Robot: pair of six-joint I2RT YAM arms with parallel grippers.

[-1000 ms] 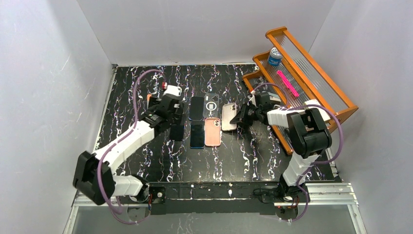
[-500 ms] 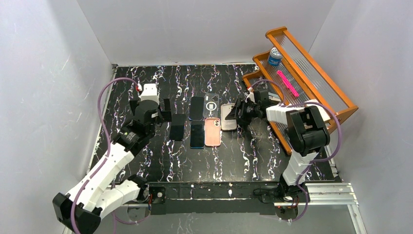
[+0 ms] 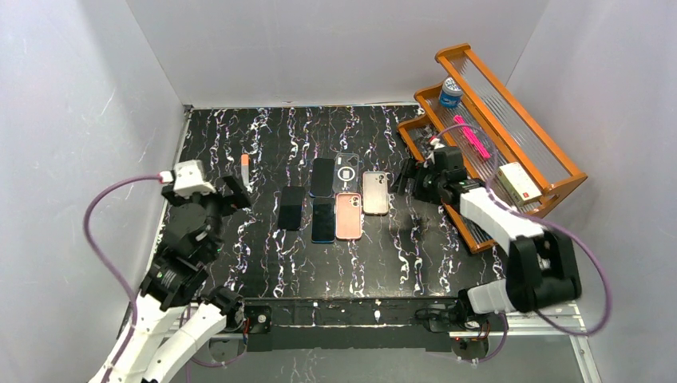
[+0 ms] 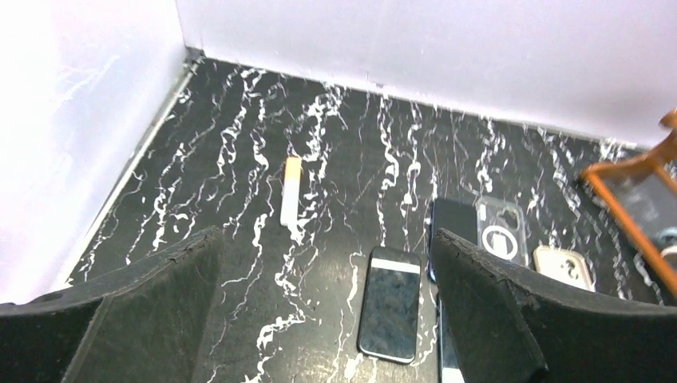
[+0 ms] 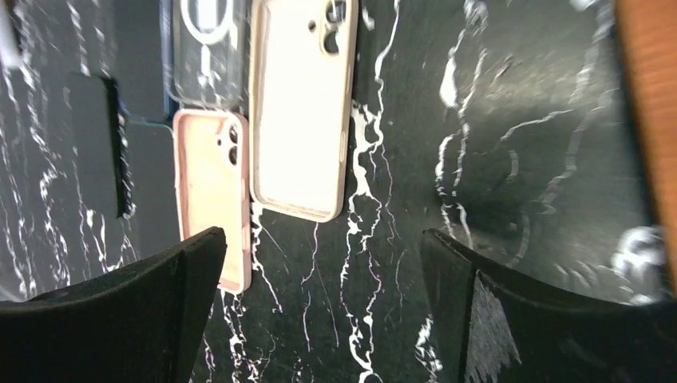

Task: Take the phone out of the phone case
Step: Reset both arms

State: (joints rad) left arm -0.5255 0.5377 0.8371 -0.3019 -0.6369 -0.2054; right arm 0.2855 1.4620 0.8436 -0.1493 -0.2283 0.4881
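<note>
Left gripper (image 3: 230, 194) and right gripper (image 3: 413, 179) withdrew, jaws apart, empty; careless return could knock the seemingly emptied beige case (image 3: 376, 192) mid-frame.

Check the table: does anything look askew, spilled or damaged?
Nothing looks spilled or damaged. The cream rectangular phone case and its neighbours lie flat and roughly parallel. Only a small white stick with an orange tip lies apart, alone to the left of the group.
</note>
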